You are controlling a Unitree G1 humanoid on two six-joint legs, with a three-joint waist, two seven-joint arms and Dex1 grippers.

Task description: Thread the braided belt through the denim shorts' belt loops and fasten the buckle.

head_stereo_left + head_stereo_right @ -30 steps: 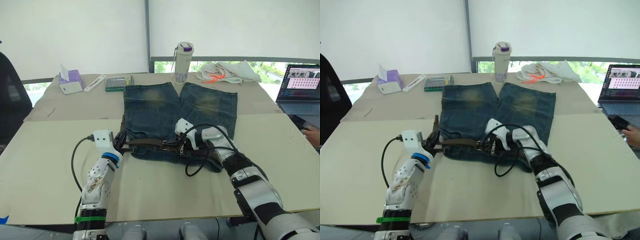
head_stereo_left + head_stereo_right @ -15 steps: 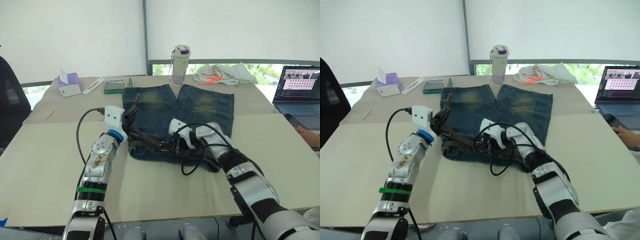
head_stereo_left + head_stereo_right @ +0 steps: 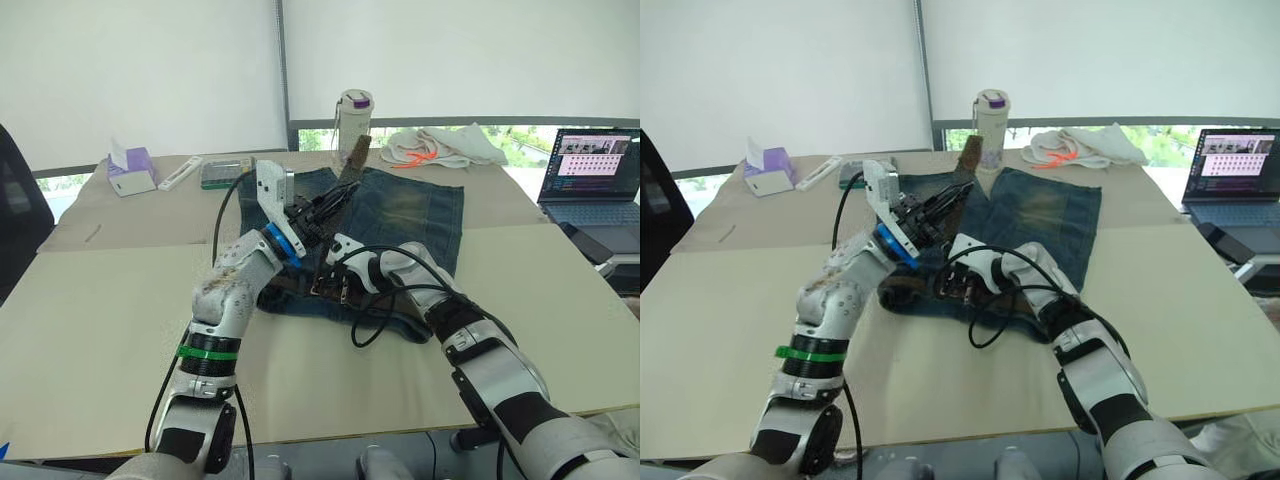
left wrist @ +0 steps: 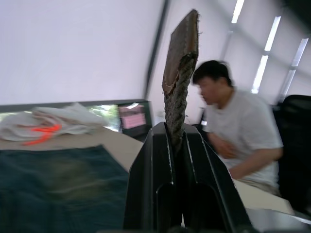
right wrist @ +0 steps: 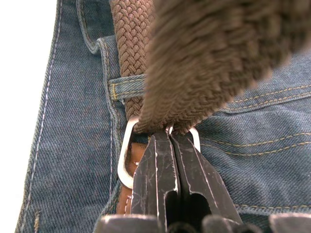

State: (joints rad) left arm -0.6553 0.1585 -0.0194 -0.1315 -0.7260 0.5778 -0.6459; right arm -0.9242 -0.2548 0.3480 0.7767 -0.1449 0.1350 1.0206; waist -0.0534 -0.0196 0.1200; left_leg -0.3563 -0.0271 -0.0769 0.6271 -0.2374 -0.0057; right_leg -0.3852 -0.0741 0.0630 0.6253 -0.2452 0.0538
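The denim shorts (image 3: 410, 215) lie flat on the table, waistband toward me. My left gripper (image 3: 338, 198) is raised above them, shut on the free end of the braided belt (image 3: 353, 160), which sticks up past the fingers (image 4: 158, 160). The rest of the brown strap (image 5: 133, 39) runs along the waistband under a belt loop (image 5: 127, 87) and through the silver buckle (image 5: 124, 160). My right gripper (image 5: 167, 141) rests low on the waistband, shut at the buckle's frame.
A bottle (image 3: 352, 115), a white cloth with orange cord (image 3: 440, 145), a green box (image 3: 222, 172) and a tissue box (image 3: 128, 165) stand along the far edge. A laptop (image 3: 590, 170) is at the right. A person (image 4: 233, 136) sits at the table's right side.
My left gripper has lifted the belt end from the waistband's left edge, up and to the right over the shorts. The right gripper has stayed at the buckle.
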